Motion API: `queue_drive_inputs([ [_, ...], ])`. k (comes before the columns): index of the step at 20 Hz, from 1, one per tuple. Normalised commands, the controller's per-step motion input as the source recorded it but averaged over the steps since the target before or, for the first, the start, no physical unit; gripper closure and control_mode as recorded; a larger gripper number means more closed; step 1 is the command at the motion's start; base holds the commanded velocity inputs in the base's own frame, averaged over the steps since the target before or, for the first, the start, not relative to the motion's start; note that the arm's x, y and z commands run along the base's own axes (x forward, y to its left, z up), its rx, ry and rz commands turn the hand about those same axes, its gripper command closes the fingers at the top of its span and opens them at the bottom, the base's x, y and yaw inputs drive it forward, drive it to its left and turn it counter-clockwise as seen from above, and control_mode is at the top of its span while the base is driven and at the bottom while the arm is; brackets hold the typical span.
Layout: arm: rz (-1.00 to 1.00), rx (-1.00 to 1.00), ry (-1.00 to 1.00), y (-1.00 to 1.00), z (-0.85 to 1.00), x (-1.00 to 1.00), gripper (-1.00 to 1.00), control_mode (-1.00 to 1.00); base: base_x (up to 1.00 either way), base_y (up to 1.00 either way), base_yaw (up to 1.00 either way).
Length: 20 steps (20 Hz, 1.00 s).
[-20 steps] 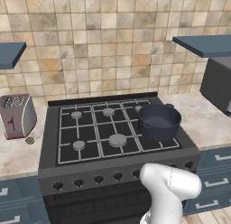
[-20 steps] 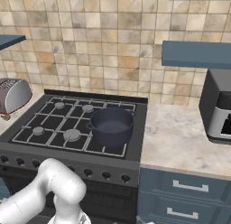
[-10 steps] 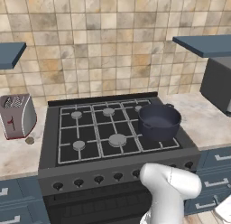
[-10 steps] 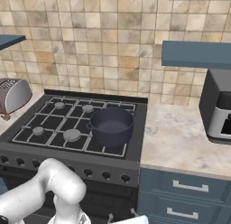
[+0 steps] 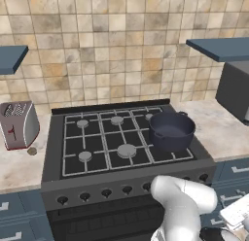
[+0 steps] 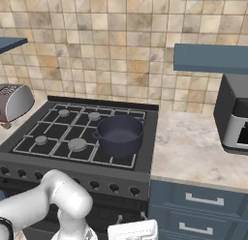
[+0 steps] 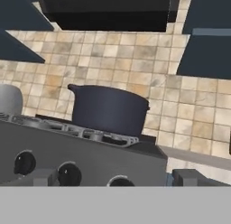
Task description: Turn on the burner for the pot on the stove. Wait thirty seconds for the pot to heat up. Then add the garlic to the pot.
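Observation:
The dark navy pot [image 5: 171, 130] stands on the front right burner of the black stove [image 5: 97, 138]; it also shows from the other side as the pot [image 6: 119, 134] and, from below, as the pot [image 7: 108, 109]. The tan garlic [image 5: 32, 150] lies on the counter left of the stove, in front of the toaster. My gripper [image 7: 115, 179] is open and holds nothing. It sits low in front of the stove's right end, level with the dark knobs [image 7: 70, 173]. My white hand [image 6: 133, 229] shows under the knob row.
A silver toaster [image 5: 18, 124] with a red lever stands on the left counter. A dark microwave-like appliance [image 6: 235, 115] sits on the right counter [image 6: 193, 147]. Blue drawers [image 6: 198, 200] lie under that counter. Blue shelves hang on the tiled wall.
The hand has come up into the bottom edge of both base views, in front of the stove's lower right. Pot, garlic and stove have not moved. The jaws stay open.

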Motion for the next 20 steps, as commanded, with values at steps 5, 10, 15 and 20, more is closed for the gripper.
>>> queue_drive_inputs([
  [5, 0.0, 0.03, 0.0, 0.0, -0.12, 0.3, -1.0, -1.0, 0.0, 0.0, 0.0],
  [10, 0.0, 0.03, 0.0, 0.0, -0.14, 0.31, -1.0, -1.0, 0.0, 0.0, 0.0],
  [15, 0.0, 0.0, 0.0, 0.0, -0.06, 0.34, -1.0, -1.0, 0.0, 0.0, 0.0],
  [20, 0.0, 0.02, 0.0, -0.01, -0.22, 0.24, -1.0, -1.0, 0.0, 0.0, 0.0],
])
